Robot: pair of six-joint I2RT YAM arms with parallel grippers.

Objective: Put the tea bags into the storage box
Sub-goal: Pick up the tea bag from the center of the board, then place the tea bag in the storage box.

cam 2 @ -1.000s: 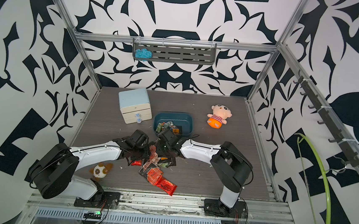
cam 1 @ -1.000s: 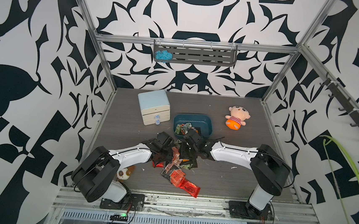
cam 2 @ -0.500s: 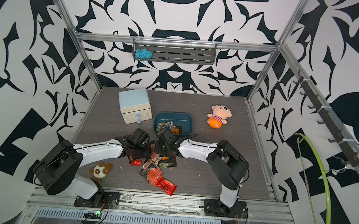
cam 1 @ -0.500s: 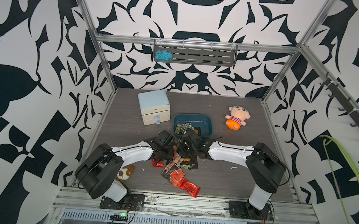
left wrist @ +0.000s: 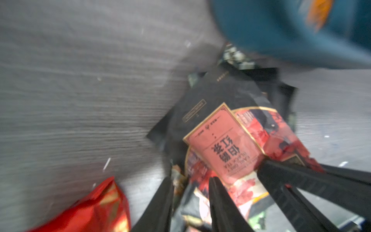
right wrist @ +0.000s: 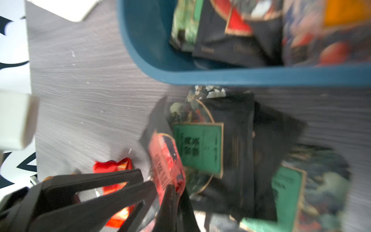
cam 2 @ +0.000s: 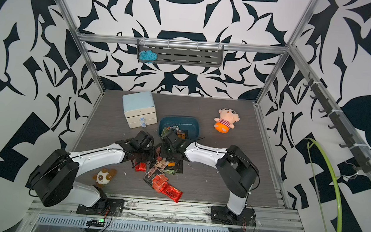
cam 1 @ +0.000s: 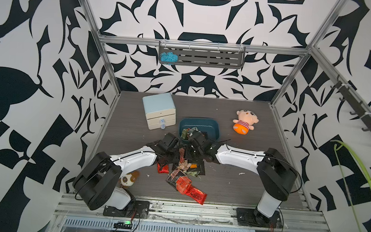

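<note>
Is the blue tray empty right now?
No, the right wrist view shows several tea bags already lying inside the blue tray.

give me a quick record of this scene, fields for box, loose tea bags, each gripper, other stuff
box: teal, no lid, several tea bags inside
loose tea bags: heap just in front of the box
left gripper: jaws apart around an earl grey tea bag; grip unclear
right gripper: shut on a red-label tea bag by its edge
other: cabinet, doll, plush toy
</note>
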